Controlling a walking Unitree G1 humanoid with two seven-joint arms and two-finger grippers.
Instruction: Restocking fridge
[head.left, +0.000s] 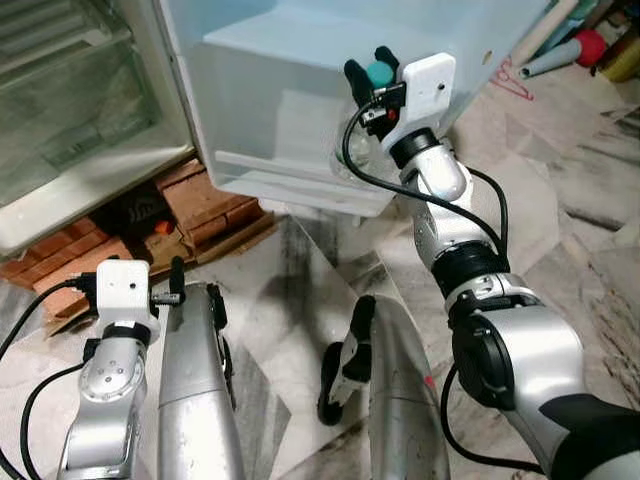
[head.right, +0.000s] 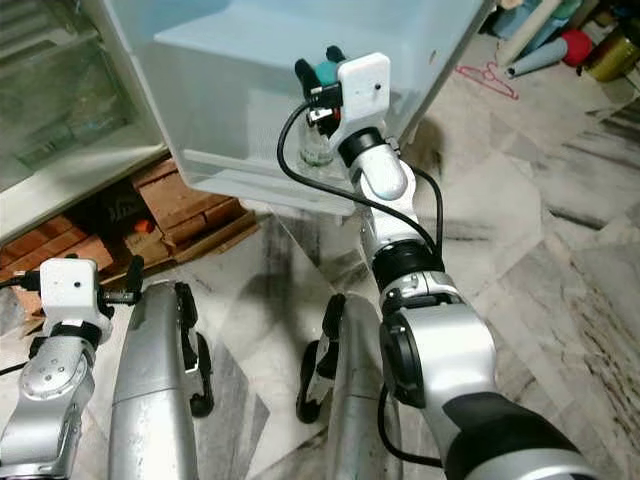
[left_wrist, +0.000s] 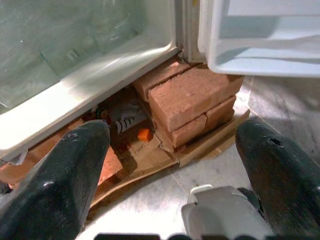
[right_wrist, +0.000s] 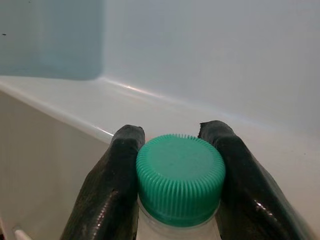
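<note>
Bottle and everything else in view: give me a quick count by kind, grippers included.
Bottles with green cap: 1, held by the right gripper at the fridge door shelf
Grippers: 2, the left gripper open over the floor
Brick stacks under the fridge: 2
Pink hangers on the floor: 1
Total: 6

From my right wrist camera, the bottle (right_wrist: 177, 227) below the right gripper (right_wrist: 179, 165) is cut off under its green cap (right_wrist: 180, 179). Small items under the fridge (left_wrist: 100, 75), beyond the left gripper (left_wrist: 170, 165), are too blurred to identify.
</note>
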